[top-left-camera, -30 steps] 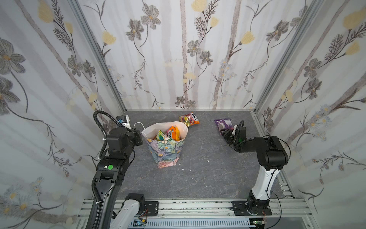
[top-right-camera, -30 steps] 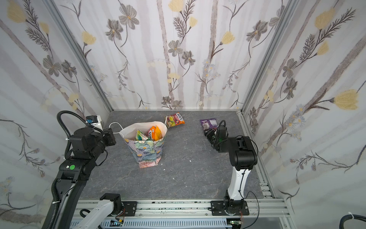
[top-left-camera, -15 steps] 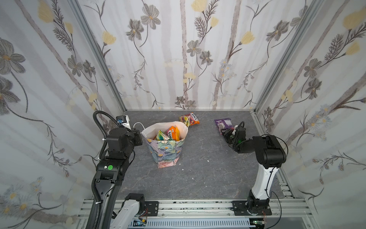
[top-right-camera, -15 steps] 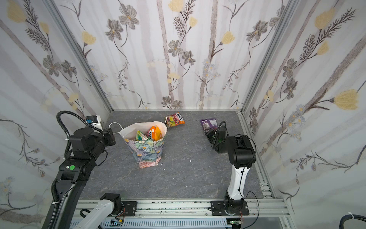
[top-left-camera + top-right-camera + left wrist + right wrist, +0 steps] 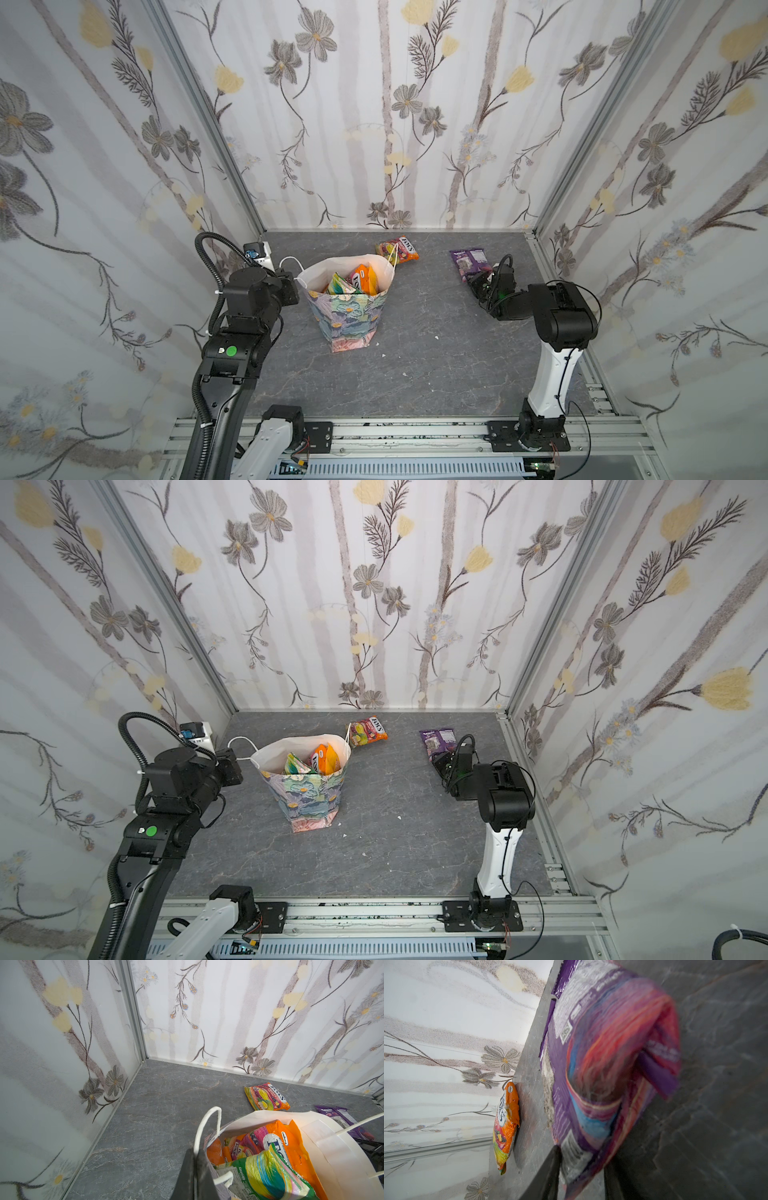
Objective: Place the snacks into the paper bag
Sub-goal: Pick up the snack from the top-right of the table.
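Note:
The floral paper bag (image 5: 349,320) (image 5: 313,804) stands upright left of the middle, with several snacks (image 5: 357,280) (image 5: 270,1176) inside. My left gripper (image 5: 296,279) (image 5: 195,1153) is shut on the bag's white cord handle (image 5: 207,1118) at its left rim. A purple packet (image 5: 467,262) (image 5: 602,1053) lies at the far right. Its near end, curled up, sits between the fingers of my right gripper (image 5: 478,284) (image 5: 581,1167). Those fingers stand apart, with a gap showing on one side. An orange-pink FOX'S packet (image 5: 399,251) (image 5: 267,1097) lies flat behind the bag.
Flowered walls close in the grey stone table (image 5: 415,365) on three sides. An aluminium rail (image 5: 395,432) carrying both arm bases runs along the front. A few white crumbs (image 5: 436,337) lie right of the bag.
My right gripper's fingers have narrowed around the purple packet's near end, which now curls up. The left gripper and the bag have not moved.

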### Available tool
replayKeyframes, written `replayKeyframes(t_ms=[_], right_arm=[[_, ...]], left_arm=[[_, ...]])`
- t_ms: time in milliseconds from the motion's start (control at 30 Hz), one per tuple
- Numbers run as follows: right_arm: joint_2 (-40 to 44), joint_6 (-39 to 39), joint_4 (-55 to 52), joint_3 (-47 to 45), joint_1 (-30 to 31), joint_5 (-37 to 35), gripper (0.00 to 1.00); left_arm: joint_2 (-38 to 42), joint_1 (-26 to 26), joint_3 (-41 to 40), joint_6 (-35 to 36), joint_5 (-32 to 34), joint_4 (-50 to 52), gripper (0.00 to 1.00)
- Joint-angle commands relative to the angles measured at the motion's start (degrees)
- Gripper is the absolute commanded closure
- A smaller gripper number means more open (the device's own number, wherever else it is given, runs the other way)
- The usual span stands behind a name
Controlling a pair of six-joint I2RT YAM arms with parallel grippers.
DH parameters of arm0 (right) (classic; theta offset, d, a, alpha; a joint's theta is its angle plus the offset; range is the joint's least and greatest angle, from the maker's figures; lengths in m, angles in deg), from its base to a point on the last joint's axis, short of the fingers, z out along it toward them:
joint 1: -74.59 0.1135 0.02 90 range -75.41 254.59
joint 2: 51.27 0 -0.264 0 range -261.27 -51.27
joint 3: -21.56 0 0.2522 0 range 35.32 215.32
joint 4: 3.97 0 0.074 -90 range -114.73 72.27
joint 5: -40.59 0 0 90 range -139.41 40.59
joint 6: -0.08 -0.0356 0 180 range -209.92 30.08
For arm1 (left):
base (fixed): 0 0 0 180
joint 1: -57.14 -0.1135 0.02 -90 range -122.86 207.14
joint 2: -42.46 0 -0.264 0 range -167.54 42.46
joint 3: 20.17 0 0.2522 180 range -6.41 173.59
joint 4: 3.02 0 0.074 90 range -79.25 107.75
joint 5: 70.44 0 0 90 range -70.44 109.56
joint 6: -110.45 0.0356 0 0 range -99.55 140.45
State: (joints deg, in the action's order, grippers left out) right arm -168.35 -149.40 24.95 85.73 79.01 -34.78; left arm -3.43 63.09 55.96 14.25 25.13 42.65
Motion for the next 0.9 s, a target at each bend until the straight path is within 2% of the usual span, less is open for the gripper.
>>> replayKeyframes(t_ms=[0,67,133,233,367,567,867], right_arm=[[-0.69,-0.64,-0.5,0.21,-0.03,-1.01,0.75],[-0.88,-0.59,-0.71,0.38,-0.03,-0.83,0.85],[-0.72,-0.55,-1.01,0.31,-0.03,-0.83,0.9],[0.03,-0.37,-1.02,-0.12,-0.11,-0.96,0.91],[1.33,-0.06,-1.05,-0.99,-0.12,-1.01,1.0],[4.89,3.3,-4.83,-1.55,-0.05,-2.06,1.0],[14.96,17.69,-23.06,-0.08,0.59,-7.26,1.0]], left_arm=[[-0.14,0.06,0.78,0.41,0.85,-0.61,0.96],[-0.13,0.08,0.82,0.44,0.85,-0.66,0.96],[-0.33,0.1,0.82,0.45,0.68,-0.62,0.96],[-0.45,0.03,0.85,0.37,0.76,-0.44,0.96],[-0.47,0.03,1.08,0.34,0.67,-0.52,0.96],[-0.49,0.04,1.08,0.36,0.42,-0.48,0.96],[-0.83,0.02,1.44,0.11,-0.29,-0.3,0.97]])
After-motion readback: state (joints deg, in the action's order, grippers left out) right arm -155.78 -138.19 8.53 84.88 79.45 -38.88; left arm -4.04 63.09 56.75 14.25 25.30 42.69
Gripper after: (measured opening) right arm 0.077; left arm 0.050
